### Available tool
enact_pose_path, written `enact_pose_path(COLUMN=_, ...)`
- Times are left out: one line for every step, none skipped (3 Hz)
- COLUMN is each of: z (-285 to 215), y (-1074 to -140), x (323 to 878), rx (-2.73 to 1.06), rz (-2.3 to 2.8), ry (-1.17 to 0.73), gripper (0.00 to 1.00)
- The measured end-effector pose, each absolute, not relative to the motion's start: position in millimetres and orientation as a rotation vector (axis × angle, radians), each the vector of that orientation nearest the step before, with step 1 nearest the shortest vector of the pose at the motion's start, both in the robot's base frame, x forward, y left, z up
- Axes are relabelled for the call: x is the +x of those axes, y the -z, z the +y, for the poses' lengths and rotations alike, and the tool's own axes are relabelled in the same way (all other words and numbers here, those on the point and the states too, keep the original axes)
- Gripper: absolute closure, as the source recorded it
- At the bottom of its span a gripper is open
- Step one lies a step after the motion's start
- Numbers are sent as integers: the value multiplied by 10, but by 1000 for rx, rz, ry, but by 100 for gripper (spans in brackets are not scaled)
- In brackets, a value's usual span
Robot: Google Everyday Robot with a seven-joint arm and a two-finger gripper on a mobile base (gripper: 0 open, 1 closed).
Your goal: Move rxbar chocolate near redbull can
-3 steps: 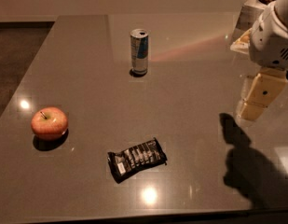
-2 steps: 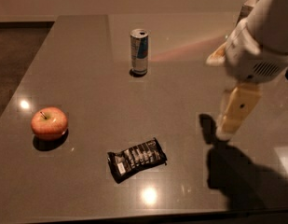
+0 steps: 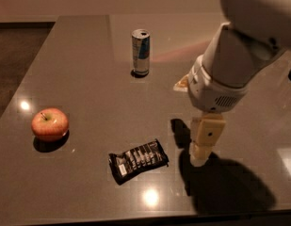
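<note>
The rxbar chocolate [image 3: 138, 160] is a flat black wrapper with white lettering bars. It lies on the dark table near the front edge, slightly tilted. The redbull can [image 3: 141, 52] stands upright at the back middle of the table, silver and blue with an open silver top. My gripper [image 3: 205, 143] hangs from the big white arm at the right, pointing down, just above the table. It is a short way to the right of the rxbar chocolate and does not touch it. It holds nothing that I can see.
A red apple [image 3: 50, 124] sits at the left of the grey table [image 3: 88, 79]. The table's front edge runs along the bottom of the view. The arm's shadow lies at the lower right. Dark floor shows at the far left.
The arm has swung in from the right edge towards the left and forward. The gripper now hangs much closer to the rxbar chocolate. The bar, can and apple have not moved.
</note>
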State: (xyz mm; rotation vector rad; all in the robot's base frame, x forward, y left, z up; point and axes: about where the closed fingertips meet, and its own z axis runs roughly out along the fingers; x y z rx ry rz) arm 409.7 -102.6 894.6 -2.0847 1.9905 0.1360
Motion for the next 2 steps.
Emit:
enact_pose_path(z=-716, y=-8664, x=3973, rx=-2172, rz=1921, ry=-168, gripper=0)
enact_pose_path(z=-427, y=-8432, x=3894, rx=-2246, rz=1864, ry=-194, gripper=0)
